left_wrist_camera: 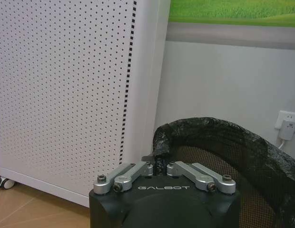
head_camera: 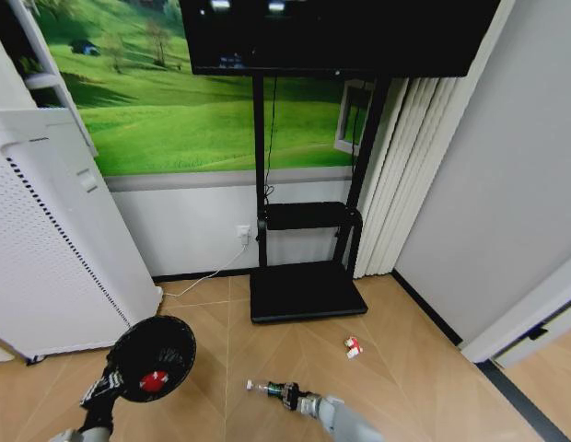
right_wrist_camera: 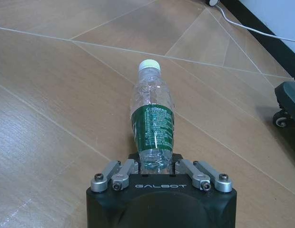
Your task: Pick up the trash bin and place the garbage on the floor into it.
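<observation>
Your left pincer (left_wrist_camera: 159,167) is pinching the rim of the trash bin (head_camera: 154,357), which it holds at the robot's left, off the floor it seems, tilted so the mouth faces the head camera. Inside it you can see 1 red piece of garbage (head_camera: 154,380). In the left wrist view the liner-covered rim sits squeezed between the fingers, with the white perforated appliance (left_wrist_camera: 66,95) just beyond.

Your right pincer (right_wrist_camera: 157,164) is pressed on the base end of the clear bottle (right_wrist_camera: 152,123) with the green label, cap pointing away from the wrist. The head view puts that bottle (head_camera: 267,389) low over the wood floor (head_camera: 414,368), to the right of the bin. Whether it is fully off the floor I cannot tell.

The step in hand looks like carrying the bottle to the bin. To do it well:

1. Lift first, so the cap clears the floor before you swing across.
2. The grip is at 1 end only, so the bottle can pivot; move slowly and keep it level.
3. Bring the cap end over the bin's mouth and well inside before spreading the pincer.
4. Hold the bin steady, mouth turned up enough that the red piece stays in.

The red-and-white packet (head_camera: 354,346) lies on the floor near the black stand base (head_camera: 304,290), well apart from both pincers.
</observation>
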You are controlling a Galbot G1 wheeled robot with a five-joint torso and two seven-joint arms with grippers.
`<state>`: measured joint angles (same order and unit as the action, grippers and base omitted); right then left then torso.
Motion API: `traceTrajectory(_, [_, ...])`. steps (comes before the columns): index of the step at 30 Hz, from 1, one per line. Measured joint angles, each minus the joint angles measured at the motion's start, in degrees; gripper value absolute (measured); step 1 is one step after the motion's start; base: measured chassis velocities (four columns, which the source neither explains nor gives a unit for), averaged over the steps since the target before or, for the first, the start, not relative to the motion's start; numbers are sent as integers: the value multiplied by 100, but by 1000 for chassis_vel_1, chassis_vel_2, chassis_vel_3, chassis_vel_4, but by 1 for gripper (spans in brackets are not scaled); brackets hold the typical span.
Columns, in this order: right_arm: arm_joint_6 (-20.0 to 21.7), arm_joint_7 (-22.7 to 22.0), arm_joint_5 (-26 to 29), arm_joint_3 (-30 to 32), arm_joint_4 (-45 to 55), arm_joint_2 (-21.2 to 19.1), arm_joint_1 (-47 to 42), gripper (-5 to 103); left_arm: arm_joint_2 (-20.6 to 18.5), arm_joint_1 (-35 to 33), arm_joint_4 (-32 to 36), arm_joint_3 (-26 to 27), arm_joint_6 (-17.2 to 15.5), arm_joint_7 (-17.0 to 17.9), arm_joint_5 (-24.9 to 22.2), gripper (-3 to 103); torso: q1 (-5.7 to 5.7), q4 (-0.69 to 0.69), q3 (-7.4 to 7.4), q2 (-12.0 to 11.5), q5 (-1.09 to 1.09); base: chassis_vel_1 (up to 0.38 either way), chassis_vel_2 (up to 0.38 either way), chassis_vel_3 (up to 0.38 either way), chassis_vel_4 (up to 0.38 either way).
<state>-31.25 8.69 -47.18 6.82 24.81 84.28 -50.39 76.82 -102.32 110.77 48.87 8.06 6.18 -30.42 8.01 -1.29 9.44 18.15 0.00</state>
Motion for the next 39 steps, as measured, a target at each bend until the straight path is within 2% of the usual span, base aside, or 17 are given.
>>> traceTrajectory(3, [-66, 14, 31, 30, 40, -24, -33, 28, 12, -4, -17, 0, 12, -7, 14, 7, 0, 0, 0, 0, 0, 0, 0, 0, 0])
traceTrajectory(5, [-200, 57, 323, 33, 372, -152, -180, 28, 12, 41, -118, -46, 33, -30, 65, 7, 0, 0, 0, 0, 1, 0, 0, 0, 0])
traceTrajectory(15, [-284, 162, 1221, 57, 1409, -499, -585, 28, -9, 296, -304, -292, 37, -19, 183, 7, 0, 0, 0, 0, 0, 0, 0, 0, 0])
traceTrajectory(19, [-335, 305, 2017, 223, 2099, -809, -880, 28, -33, 485, -462, -464, 37, -11, 250, 7, 0, 0, 0, 0, 0, 0, 0, 0, 0])
traceTrajectory(20, [-335, 305, 2017, 223, 2099, -809, -880, 28, -33, 485, -462, -464, 37, -11, 250, 7, 0, 0, 0, 0, 0, 0, 0, 0, 0])
traceTrajectory(22, [-512, 477, 2499, 449, 2332, -976, -999, 28, -69, 597, -582, -574, 37, -5, 283, 7, 0, 0, 0, 0, 1, 0, 0, 0, 0])
traceTrajectory(24, [-554, 527, 2624, 494, 2379, -1016, -1026, 28, -78, 621, -609, -602, 38, -4, 290, 7, 0, 0, 0, -1, 1, 0, 0, 0, 0])
traceTrajectory(26, [-660, 720, 3265, 705, 2684, -1234, -1213, 28, -133, 753, -753, -752, 40, -5, 328, 7, 0, 0, 0, 0, 2, 0, 0, 0, 0])
traceTrajectory(32, [-682, 831, 3900, 1037, 3086, -1466, -1483, 28, -187, 937, -897, -954, 38, -3, 368, 7, 0, 0, 0, 0, 0, 0, 0, 0, 0])
traceTrajectory(34, [-653, 881, 4242, 1307, 3462, -1617, -1747, 28, -239, 1098, -1003, -1084, 7, 2, 377, 7, 0, 0, 0, 0, 1, 0, 0, 0, 0])
traceTrajectory(39, [-454, 888, 4681, 1696, 4263, -1936, -2291, 28, -360, 1332, -1198, -1258, -30, 11, 373, 7, 0, -1, 0, 0, 1, 0, 0, 0, 0])
